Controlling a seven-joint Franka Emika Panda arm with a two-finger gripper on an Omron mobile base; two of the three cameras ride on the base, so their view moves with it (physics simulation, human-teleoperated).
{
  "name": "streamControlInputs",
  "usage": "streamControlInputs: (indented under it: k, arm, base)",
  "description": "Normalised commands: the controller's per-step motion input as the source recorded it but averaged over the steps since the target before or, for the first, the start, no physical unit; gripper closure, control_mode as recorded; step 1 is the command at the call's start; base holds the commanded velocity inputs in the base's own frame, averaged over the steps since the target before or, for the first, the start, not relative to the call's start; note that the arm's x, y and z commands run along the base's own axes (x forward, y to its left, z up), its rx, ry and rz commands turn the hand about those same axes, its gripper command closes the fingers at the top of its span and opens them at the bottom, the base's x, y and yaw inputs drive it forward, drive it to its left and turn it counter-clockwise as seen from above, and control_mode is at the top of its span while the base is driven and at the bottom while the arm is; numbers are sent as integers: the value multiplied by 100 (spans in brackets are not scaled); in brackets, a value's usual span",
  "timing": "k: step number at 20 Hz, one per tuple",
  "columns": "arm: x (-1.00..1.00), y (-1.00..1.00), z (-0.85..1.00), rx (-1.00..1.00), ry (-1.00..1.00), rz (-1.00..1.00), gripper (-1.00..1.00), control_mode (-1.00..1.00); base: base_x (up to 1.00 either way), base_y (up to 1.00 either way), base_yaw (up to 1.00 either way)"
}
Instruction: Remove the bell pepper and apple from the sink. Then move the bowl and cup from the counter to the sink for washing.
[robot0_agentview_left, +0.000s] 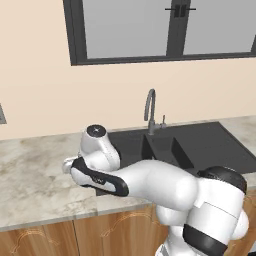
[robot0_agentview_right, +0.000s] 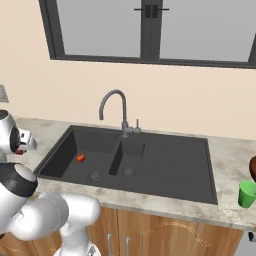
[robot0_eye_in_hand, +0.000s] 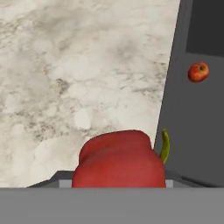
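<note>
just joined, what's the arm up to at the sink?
The white arm's gripper is holding the deep-red lumpy bell pepper over the marbled beige counter, just left of the dark charcoal double-basin sink. The small round orange-red apple sits in the sink's left basin. The bright green cup stands on the counter to the right of the sink.

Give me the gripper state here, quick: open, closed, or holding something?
Gripper: closed on the bell pepper, carried above the counter beside the sink.
</note>
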Motion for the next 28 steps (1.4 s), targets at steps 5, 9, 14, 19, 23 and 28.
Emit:
streamControlInputs:
  k: [5,9,14,19,23,28]
  arm:
    - [36,46,-36,0,16,0,100,-100]
    - [34,36,-50,0,11,0,100,-100]
    - [26,34,-35,0,-1,0,100,-100]
    - [15,28,-32,0,-2,-1,100,-100]
    - [23,29,-25,-2,0,-4,100,-100]
    - [21,29,-19,-5,0,-5,100,-100]
  base:
    - [0,0,0]
    - [0,0,0]
    - [0,0,0]
    - [0,0,0]
    - [0,0,0]
    - [0,0,0]
